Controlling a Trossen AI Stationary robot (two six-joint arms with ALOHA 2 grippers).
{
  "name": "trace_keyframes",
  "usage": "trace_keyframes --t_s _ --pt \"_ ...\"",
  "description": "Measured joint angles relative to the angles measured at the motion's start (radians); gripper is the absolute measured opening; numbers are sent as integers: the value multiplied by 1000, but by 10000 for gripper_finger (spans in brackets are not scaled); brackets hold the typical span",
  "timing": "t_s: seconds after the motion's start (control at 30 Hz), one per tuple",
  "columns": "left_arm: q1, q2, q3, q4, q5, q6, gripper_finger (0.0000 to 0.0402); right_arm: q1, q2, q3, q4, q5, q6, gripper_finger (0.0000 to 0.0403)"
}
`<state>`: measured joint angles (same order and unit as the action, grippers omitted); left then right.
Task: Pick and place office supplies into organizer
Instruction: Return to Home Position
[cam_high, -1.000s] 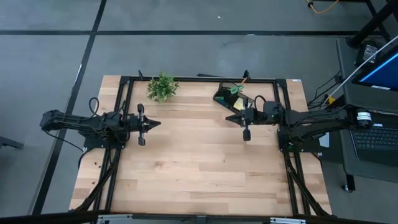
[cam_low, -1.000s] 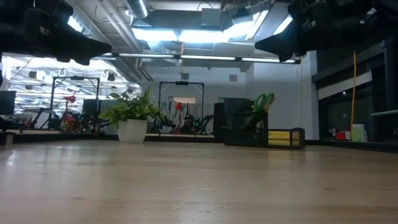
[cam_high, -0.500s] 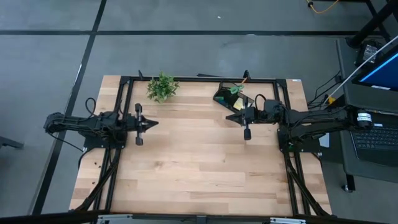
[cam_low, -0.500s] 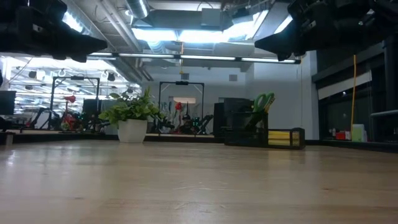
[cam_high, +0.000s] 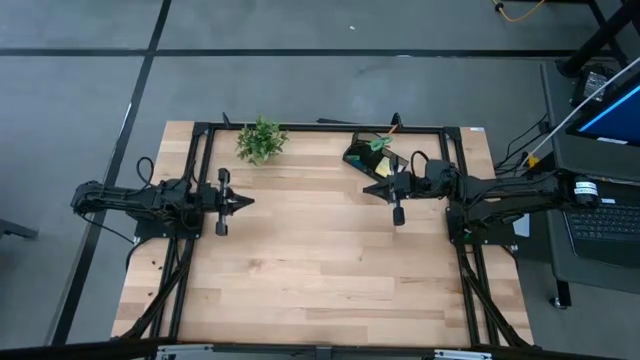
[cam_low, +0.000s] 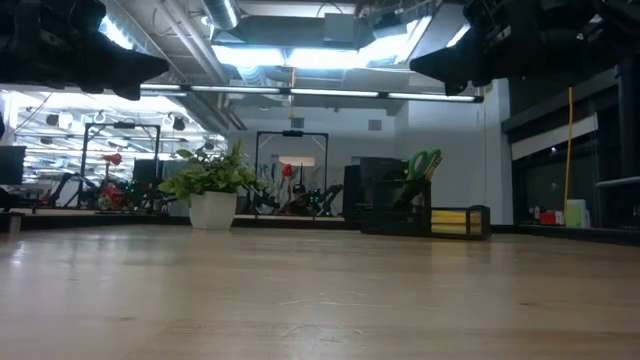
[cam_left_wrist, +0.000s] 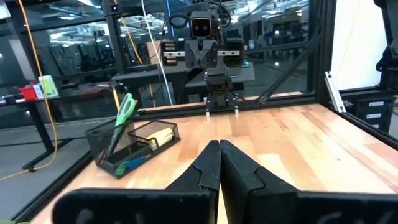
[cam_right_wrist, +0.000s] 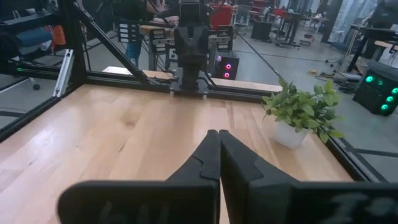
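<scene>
Two dark grippers, both pinched shut with nothing between the fingers.

Going by the overhead view, the left gripper (cam_high: 243, 201) hangs above the left side of the light wooden table (cam_high: 320, 270), at about 9 o'clock from the middle, pointing inward. Its own camera shows the fingers (cam_left_wrist: 208, 165) pressed flat together.

Next over is the leafy green potted plant in a white pot (cam_high: 260, 140), on the back edge at roughly 12 o'clock from that gripper.

Then the small black mesh desk organizer (cam_high: 368, 157), near the back of the table at around 1 o'clock from the centre. That puts it at about 2 o'clock from the left gripper and well apart from it. The green-handled scissors (cam_left_wrist: 124, 112) stand tilted in the tall compartment, handles up, and the yellow sticky-note pad (cam_left_wrist: 160, 135) lies in the low tray beside them.

The right gripper (cam_high: 368, 189) is last, up in the air and pointing toward the left arm, with its fingers (cam_right_wrist: 208, 155) closed tight. The organizer is just beside its tip, at about 12 o'clock.
</scene>
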<state>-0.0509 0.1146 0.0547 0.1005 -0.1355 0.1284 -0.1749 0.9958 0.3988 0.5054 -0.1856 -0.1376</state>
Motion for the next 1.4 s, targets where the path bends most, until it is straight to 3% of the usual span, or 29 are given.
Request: trace_keyframes --t_s 0.47,0.8,1.1,1.4 --pt "0 -2 -42 104 -5 40 1 0 1 0 6 0 1 5" --pt "1 -2 -47 22 -77 23 2 -24 1 -5 13 -32 -8 5" --pt "0 -2 -47 3 -93 8 3 -105 -5 -112 171 -104 22 5" --pt "0 -1 -47 0 -95 -37 6 -160 -133 -209 187 -134 27 5"
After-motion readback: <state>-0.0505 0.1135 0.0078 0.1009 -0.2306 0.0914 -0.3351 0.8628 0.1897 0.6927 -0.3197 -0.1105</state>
